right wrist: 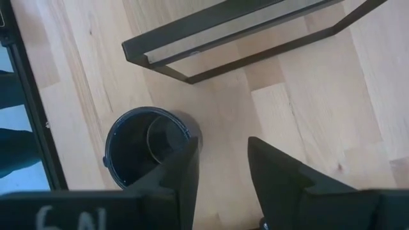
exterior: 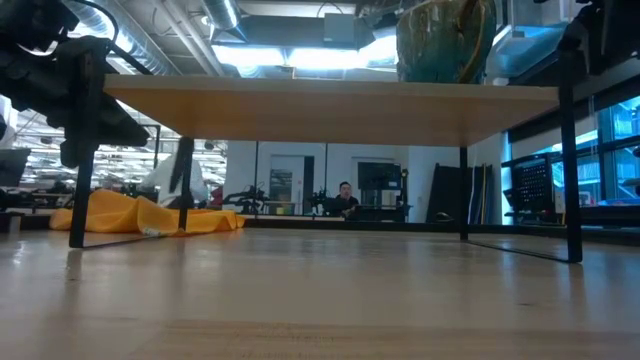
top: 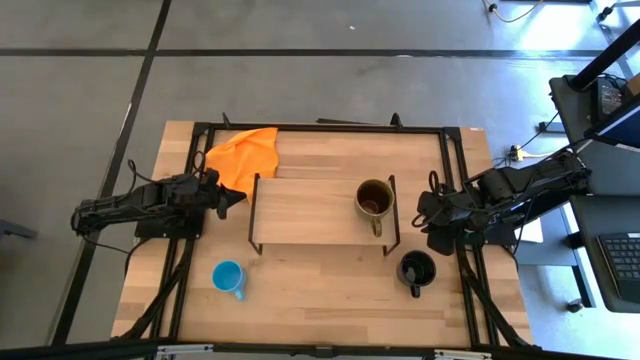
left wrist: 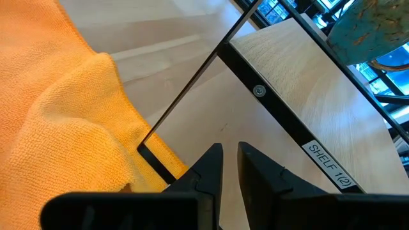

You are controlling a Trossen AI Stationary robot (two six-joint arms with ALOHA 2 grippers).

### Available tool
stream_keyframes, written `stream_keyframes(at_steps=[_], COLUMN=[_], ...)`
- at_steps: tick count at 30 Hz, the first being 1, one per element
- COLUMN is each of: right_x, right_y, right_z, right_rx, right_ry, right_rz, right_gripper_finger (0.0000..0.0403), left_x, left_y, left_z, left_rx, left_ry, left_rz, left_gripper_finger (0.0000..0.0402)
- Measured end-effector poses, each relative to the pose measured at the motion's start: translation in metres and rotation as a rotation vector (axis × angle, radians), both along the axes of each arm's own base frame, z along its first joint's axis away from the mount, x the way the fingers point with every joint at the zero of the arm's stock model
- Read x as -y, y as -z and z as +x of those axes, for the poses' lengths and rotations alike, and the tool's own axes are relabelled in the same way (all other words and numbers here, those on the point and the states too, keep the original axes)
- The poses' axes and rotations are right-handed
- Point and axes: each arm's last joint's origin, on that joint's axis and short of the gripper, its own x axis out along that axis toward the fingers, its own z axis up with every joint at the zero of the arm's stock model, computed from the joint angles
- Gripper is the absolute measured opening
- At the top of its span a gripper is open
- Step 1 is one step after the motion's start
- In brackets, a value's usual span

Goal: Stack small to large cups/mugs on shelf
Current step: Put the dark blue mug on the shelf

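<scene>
The shelf point(top: 300, 210), a rigid light-wood board on thin wire legs, is set at the middle of the table; it is judged light and easily nudged. At its 3 o'clock end the olive-brown mug point(top: 375, 200) is already stood upright, handle toward 6 o'clock. The black mug point(top: 416, 269) is seen on the tabletop at about 4 o'clock from the shelf, the light-blue mug point(top: 229, 277) at about 7 o'clock. All three are judged hard, glazed, slippery and breakable; a pinch across the rim wall is advised. The right gripper point(right wrist: 220, 169) is held well above the height of the black mug, fingers parted and empty. The left gripper point(left wrist: 230, 167), nearly closed and empty, is parked at 9 o'clock beside an orange cloth point(top: 245, 155).
</scene>
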Motion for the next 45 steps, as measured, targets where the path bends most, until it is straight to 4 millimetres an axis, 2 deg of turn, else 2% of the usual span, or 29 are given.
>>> stream_keyframes(at_steps=[13,35,37,41,45], right_x=[-0.001,-0.004,-0.004,-0.005,-0.002], right_y=[-0.001,-0.005,-0.005,-0.003,0.007], right_z=[0.002,0.010,0.011,0.012,0.004], right_rx=[0.014,0.114,0.107,0.082,-0.088], right_ry=[0.095,0.067,0.117,0.112,0.167], right_rz=[0.047,0.065,0.088,0.103,0.061], right_gripper_finger=[0.0136,0.0136,0.0136,0.0136,0.0136], left_x=[0.000,0.000,0.000,0.000,0.000], left_y=[0.000,0.000,0.000,0.000,0.000], left_z=[0.000,0.000,0.000,0.000,0.000], left_rx=[0.000,0.001,0.001,0.001,0.002], left_ry=[0.000,-0.002,-0.001,-0.001,-0.001], left_rz=[0.000,-0.005,-0.004,-0.004,-0.005], left_gripper_finger=[0.0042,0.0042,0.0042,0.0042,0.0042])
